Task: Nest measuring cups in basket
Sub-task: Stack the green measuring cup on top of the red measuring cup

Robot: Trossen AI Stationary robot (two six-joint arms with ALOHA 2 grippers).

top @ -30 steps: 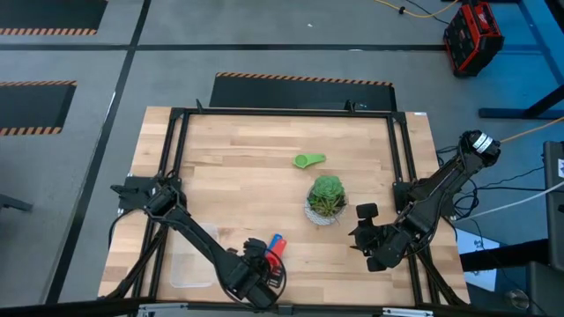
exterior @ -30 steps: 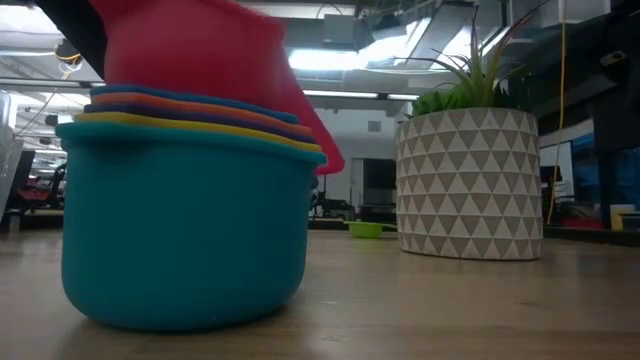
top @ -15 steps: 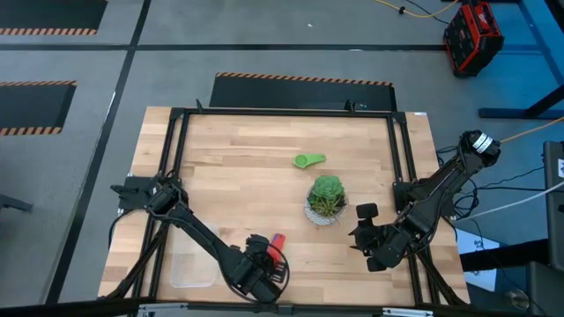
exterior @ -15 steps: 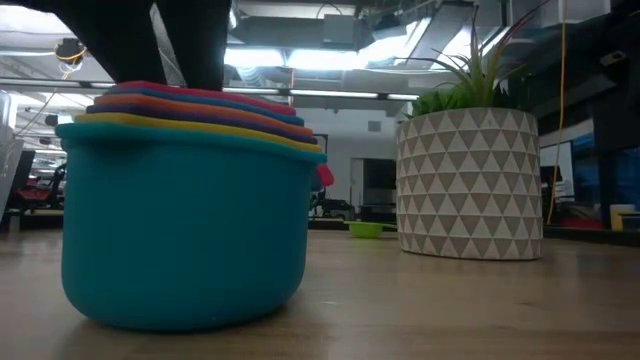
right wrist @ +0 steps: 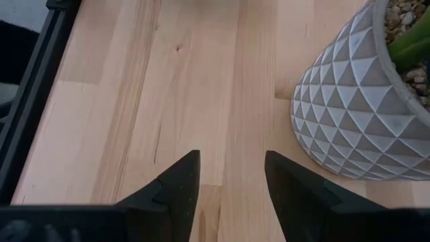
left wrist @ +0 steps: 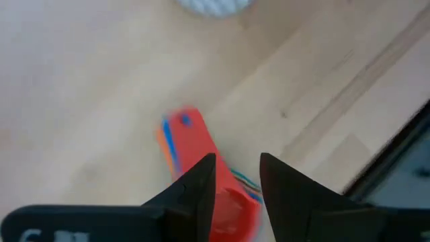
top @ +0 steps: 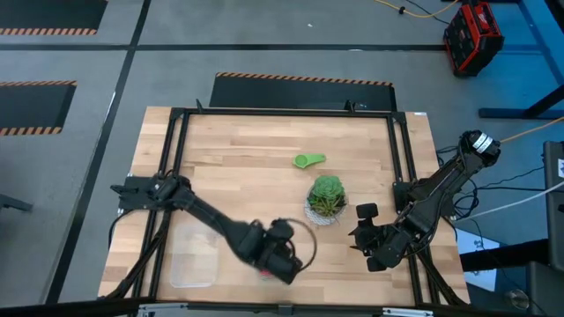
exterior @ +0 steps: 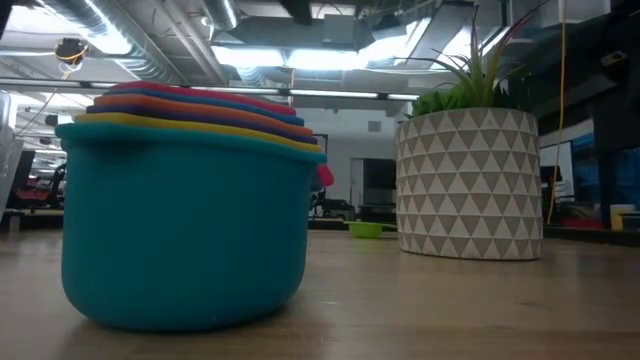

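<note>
From above, I see my left gripper (top: 284,257) near the front edge of the wooden table (top: 238,167), hovering over the stack of measuring cups (exterior: 185,205). In its wrist camera the two dark fingers (left wrist: 195,185) stand a little apart with nothing between them; the red top cup (left wrist: 222,202) and its flat handle lie below, free of the fingers. The level camera shows the stack resting on the table: a large teal cup with yellow, orange, purple, blue and red rims nested inside it. A small green cup (top: 308,160) lies alone toward the far side of the table, well apart from the stack. The clear basket (top: 193,257) sits at the front left, beside the stack, and the stack is not in it. A potted plant (top: 327,201) stands between the arms. My right gripper (top: 363,234) waits near the plant, its fingers (right wrist: 176,185) parted and holding nothing.
</note>
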